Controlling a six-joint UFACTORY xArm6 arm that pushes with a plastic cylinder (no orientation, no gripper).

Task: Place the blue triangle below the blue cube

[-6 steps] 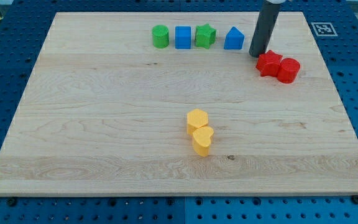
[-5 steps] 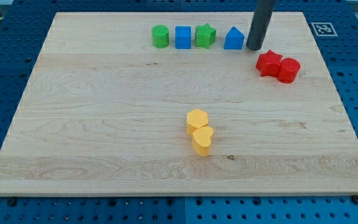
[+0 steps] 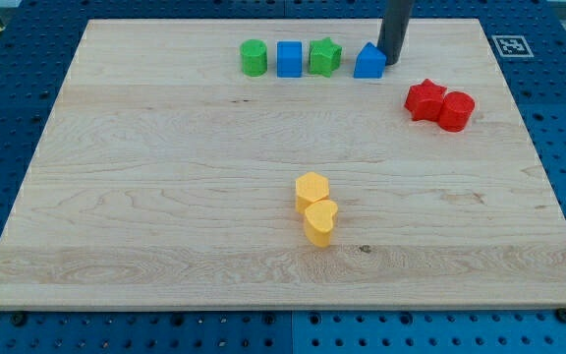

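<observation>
Jaws don't exist on this arm: just a dark rod, gripping nothing, and my tip [image 3: 392, 63] sits at the upper right of the frame, pressed against the right edge of the blue triangle [image 3: 368, 62]. That triangle is a small peaked block at the right end of a top row: green cylinder [image 3: 254, 57], blue cube [image 3: 289, 59], green star [image 3: 324, 56], then it. Further right, a red star [image 3: 424, 99] touches a red cylinder [image 3: 456, 111]. Mid-bench [image 3: 165, 197], a yellow hexagon [image 3: 312, 189] touches a yellow heart [image 3: 320, 221].

No readable text — only square marker [image 3: 508, 45] at board corner.
</observation>
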